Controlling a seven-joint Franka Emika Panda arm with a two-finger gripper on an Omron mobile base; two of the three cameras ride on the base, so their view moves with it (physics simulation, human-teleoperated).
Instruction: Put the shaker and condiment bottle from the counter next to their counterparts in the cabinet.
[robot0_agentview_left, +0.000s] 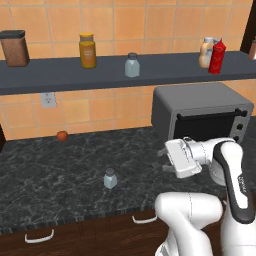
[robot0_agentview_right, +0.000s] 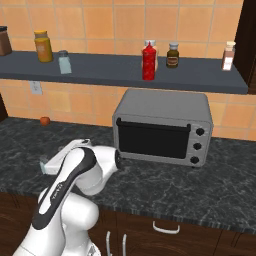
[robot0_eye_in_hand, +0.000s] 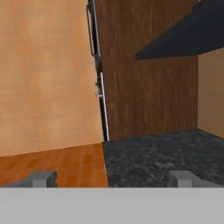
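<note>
Spread and empty, the claw hangs above the counter near the shaker, probably light, rigid, slick; pinch its body below the cap.

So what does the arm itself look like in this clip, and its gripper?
The arm is glossy white with rounded, bulbous links and a dark grey-black band along one link carrying small pale lettering, too small to read. The gripper is a boxy white hand, and in the hand view its two fingertips are small grey blocks. No loose cables show.
</note>
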